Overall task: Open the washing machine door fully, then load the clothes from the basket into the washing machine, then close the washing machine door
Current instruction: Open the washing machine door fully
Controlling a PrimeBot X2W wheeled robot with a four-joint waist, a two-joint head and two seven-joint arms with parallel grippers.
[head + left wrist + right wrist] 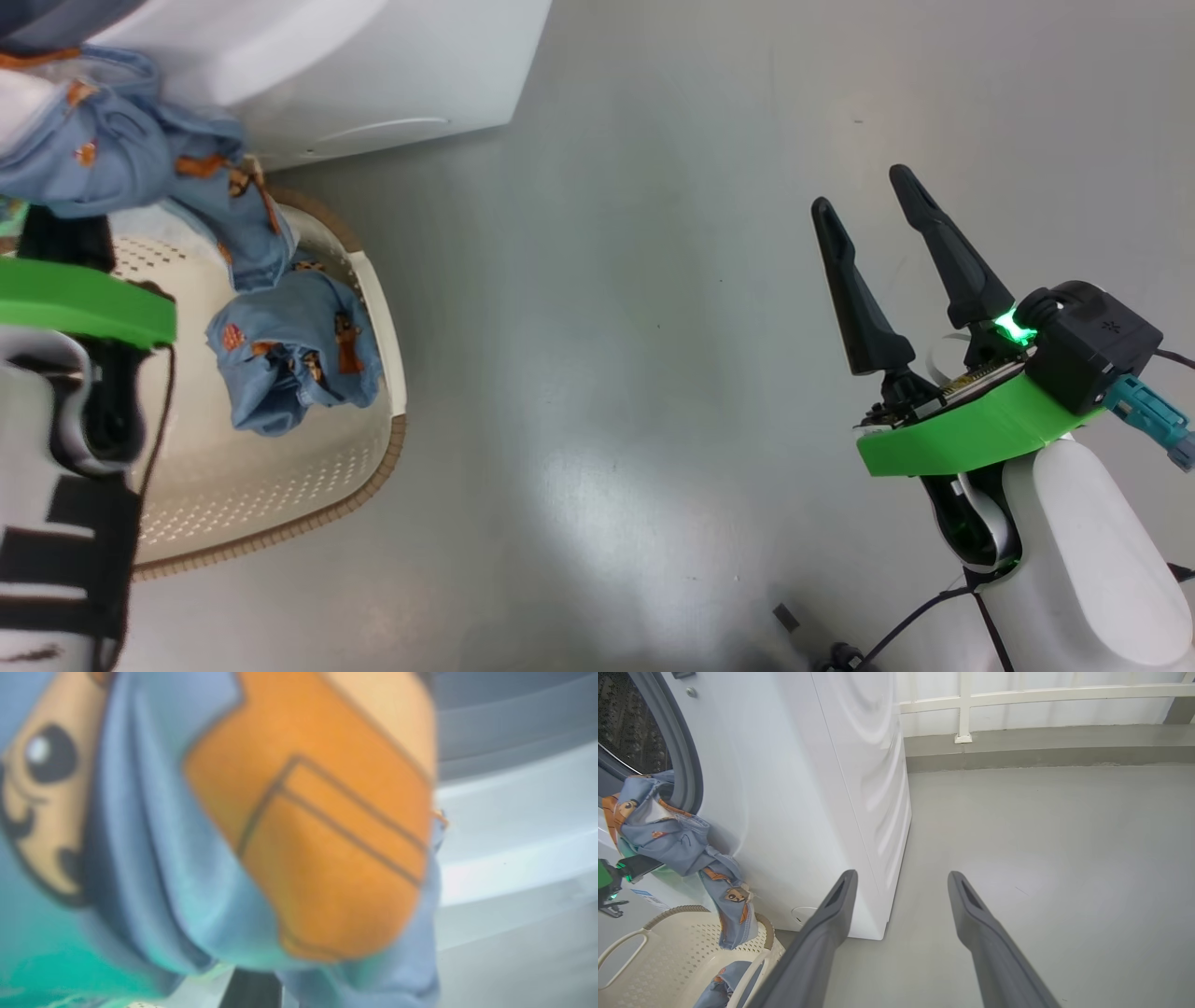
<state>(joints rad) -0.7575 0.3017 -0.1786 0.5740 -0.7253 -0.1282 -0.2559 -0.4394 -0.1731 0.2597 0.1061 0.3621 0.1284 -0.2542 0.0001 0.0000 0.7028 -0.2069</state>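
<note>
A light blue garment of the clothes (pixel 112 159) with orange-brown figures hangs from my left gripper (pixel 644 862), which is shut on it. It is lifted above the basket (pixel 280 504), in front of the drum opening (pixel 626 723) of the white washing machine (pixel 794 788). Its cloth (pixel 280 858) covers most of the left wrist view. A second garment (pixel 294 350) lies in the cream perforated basket. My right gripper (pixel 861 189) stands open over bare floor, nothing between its fingers. The washing machine door is out of view.
The grey floor (pixel 607 327) stretches to the right of the machine and basket. A white rail and low kerb (pixel 962 737) run along the far side. Cables (pixel 934 616) and a small dark piece (pixel 786 616) lie near my right arm's base.
</note>
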